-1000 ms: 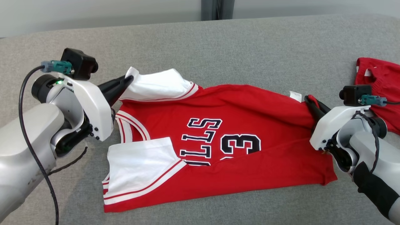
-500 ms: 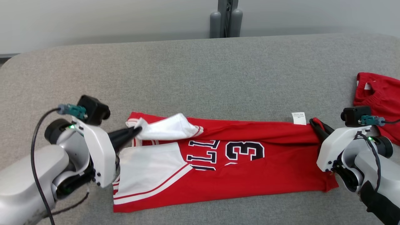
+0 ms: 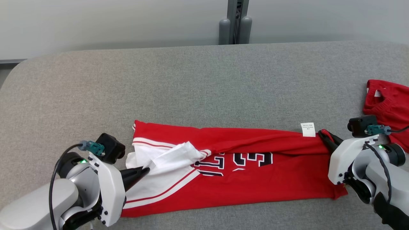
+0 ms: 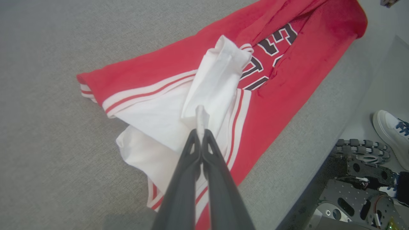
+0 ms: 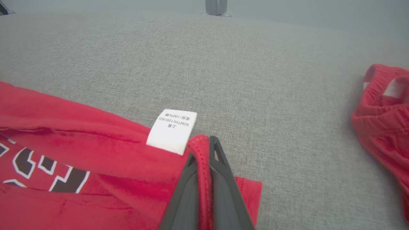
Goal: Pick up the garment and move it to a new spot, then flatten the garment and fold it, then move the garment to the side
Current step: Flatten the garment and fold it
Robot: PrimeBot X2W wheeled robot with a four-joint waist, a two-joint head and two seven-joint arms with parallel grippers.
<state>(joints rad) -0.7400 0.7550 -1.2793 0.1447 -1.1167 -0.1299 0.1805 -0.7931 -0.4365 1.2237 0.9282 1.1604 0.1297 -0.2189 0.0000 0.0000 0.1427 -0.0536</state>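
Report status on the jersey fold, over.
Left gripper shut on white sleeve. Right gripper shut on red hem. Jersey part-folded on table. Second red garment apart, far right.

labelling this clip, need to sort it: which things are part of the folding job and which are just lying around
In the job: red jersey, left gripper shut on its white sleeve, right gripper shut on its far end.
Lying about: red shorts at the right, grey post behind, white shoe.

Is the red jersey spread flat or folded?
Folded over lengthwise: the jersey has its far part doubled over the lettering, hiding its top.
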